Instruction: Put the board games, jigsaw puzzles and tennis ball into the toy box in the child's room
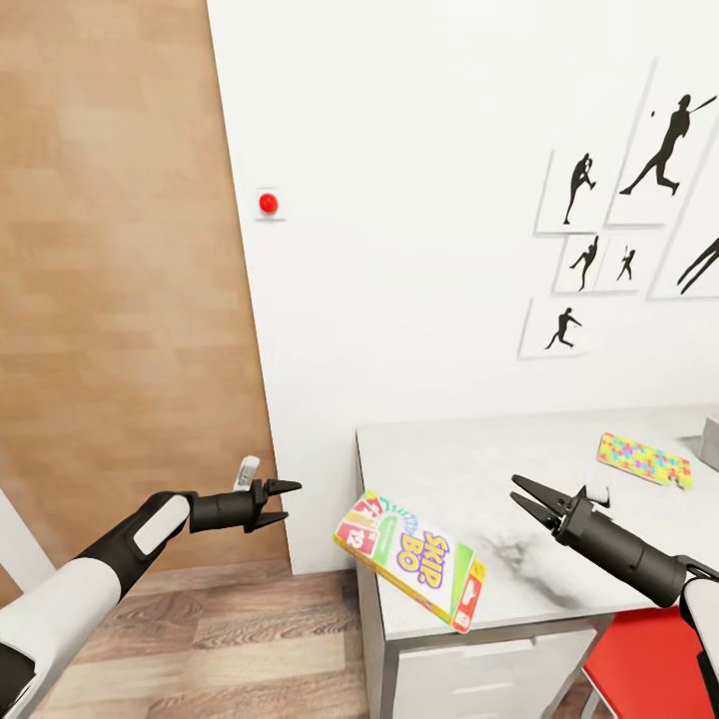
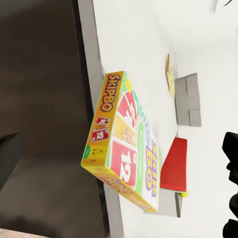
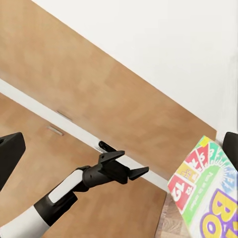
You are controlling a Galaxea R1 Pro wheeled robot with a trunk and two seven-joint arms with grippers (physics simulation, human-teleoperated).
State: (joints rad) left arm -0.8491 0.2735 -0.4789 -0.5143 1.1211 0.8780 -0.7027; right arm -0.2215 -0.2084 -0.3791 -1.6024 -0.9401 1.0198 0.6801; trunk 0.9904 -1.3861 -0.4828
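White wall behind, the Skip-Bo box (image 1: 411, 559) overhangs the desk (image 1: 559, 469) corner between the left pincer (image 1: 279, 503) and right pincer (image 1: 527, 501), both spread empty, seemingly ready to squeeze it.

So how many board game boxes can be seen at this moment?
1. The Skip-Bo box lies on the table, at its near left corner and overhanging the edge, between the two grippers. The table's right part is cut off, so others may be out of view.

The box (image 1: 414, 559) reads "SKIP BO" on its lid, with a red card marked "12" at one corner; its narrow side reads "SKIPBO" in the left wrist view
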